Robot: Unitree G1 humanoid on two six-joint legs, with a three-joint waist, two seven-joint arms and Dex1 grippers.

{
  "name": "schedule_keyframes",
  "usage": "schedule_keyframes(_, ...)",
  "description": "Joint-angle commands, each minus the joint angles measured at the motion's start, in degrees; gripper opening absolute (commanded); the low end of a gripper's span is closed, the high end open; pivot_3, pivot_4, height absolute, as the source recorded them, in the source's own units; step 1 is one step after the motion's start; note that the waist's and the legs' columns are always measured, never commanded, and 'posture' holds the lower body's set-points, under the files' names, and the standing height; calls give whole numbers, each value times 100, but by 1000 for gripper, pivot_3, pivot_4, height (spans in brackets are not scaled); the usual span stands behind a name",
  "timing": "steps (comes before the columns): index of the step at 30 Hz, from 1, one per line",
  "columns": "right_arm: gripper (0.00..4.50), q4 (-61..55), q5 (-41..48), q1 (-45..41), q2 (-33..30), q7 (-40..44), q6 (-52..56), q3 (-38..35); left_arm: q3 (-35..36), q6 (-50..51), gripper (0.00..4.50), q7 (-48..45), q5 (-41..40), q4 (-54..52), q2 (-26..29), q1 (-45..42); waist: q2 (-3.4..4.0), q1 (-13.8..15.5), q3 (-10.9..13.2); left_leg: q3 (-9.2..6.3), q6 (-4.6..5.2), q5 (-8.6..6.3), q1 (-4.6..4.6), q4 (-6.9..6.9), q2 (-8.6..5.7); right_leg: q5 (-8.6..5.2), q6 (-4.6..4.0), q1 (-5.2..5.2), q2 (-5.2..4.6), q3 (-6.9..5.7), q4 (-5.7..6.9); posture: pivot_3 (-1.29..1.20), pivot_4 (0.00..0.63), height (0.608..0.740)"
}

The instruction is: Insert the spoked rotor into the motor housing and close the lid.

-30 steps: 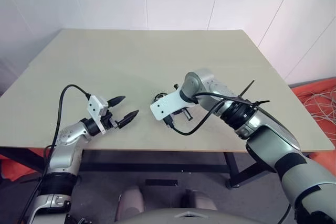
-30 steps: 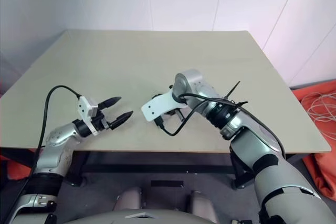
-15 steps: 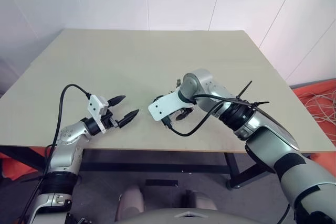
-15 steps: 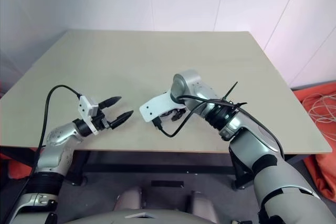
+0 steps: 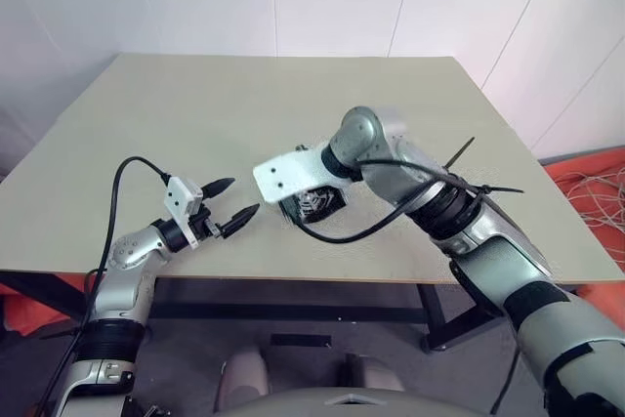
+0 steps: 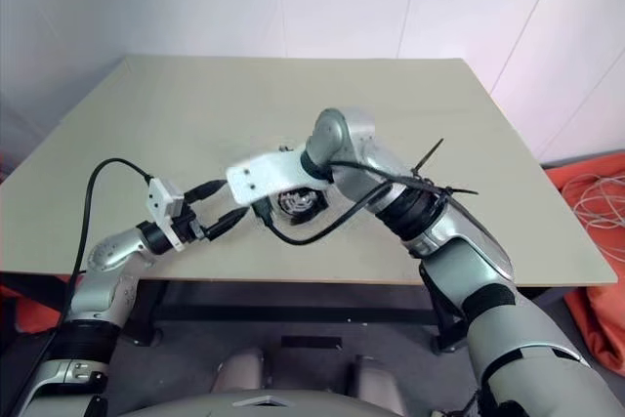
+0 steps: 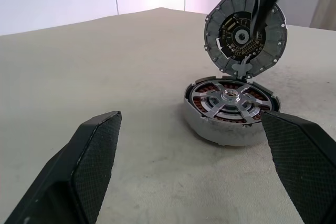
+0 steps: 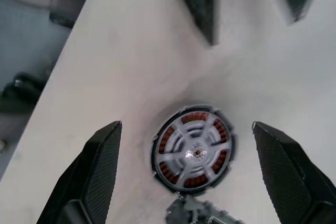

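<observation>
Spoked rotor (image 7: 229, 99) seated in motor housing (image 7: 210, 125), lid (image 7: 245, 35) upright behind

The shiny silver spoked rotor (image 7: 229, 102) lies flat inside the round motor housing with copper windings (image 7: 229, 130). The round grey lid (image 7: 245, 34) stands up, open.

Count on my bench — one of each motor part, two claws.

I count one motor housing (image 7: 229, 109) on the one table (image 5: 195, 124), with one spoked rotor (image 7: 231, 100) lying in it and one lid (image 7: 245, 34) standing raised at its far edge — a single hinged piece. Six spokes of the rotor show from my right wrist, with copper windings between them. My two claws are my left gripper (image 5: 229, 206) and my right gripper (image 8: 190, 171), two black fingers on each, four in all.
</observation>
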Motion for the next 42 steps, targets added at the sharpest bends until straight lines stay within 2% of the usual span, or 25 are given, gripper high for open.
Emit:
schedule_keyframes(1,4493,31,488,-590,210,-532,518,-862,7,-19,4500,-10,-18,-45,42,-140,0,-1,0,0,-1,0,1,0,-1,-1,-2,-1,0,1,4,0,0,740)
schedule_keyframes(5,4493,654,1082,-1093,325,-1310,1026,-1879,28,-37,4500,-12,-20,-18,52,-156,1,12,1,0,-4,2,2,0,-3,-7,-7,-14,0,6,26,0,0,740)
schedule_keyframes(8,3875,1513,1148,-1175,-14,-2223,908,-2442,49,-50,4500,-13,-27,-17,64,-134,-6,30,-1,0,-6,2,6,1,-5,-11,-2,-11,-5,6,27,0,0,740)
schedule_keyframes(12,2515,2108,1258,-938,-401,-2875,797,-2721,49,-42,4500,3,-24,-39,64,-105,-10,31,4,2,-6,3,5,3,-17,-20,16,-8,-19,6,28,0,0,740)
schedule_keyframes(15,1411,2338,1183,-333,-781,-3246,715,-2730,40,-24,4500,18,-29,-71,54,-67,-10,31,4,2,-10,5,3,1,-12,-10,-6,-15,-11,6,31,0,0,740)
schedule_keyframes(19,17,2061,1247,684,-1128,-3380,924,-2643,56,-3,4500,8,-43,-104,78,5,-8,48,5,4,-22,13,-5,0,-12,-19,-15,-15,-9,3,30,0,0,740)
schedule_keyframes(26,17,841,1805,1616,-940,-3165,1771,-2517,81,18,4500,-20,-60,-113,135,12,10,1,14,6,-22,14,-22,0,2,-25,-24,-53,16,7,48,0,0,740)
schedule_keyframes(31,17,204,2295,1639,-708,-3109,2342,-2411,74,32,4500,-33,-63,-101,162,-13,10,33,13,5,-18,12,-6,-1,2,-27,-24,-39,14,8,52,0,0,740)
schedule_keyframes(42,17,359,2296,1567,-406,-3476,2076,-1659,67,-9,4500,-23,-40,-29,147,-68,8,57,13,3,-20,13,1,0,-1,-29,-22,-28,7,7,50,0,0,740)
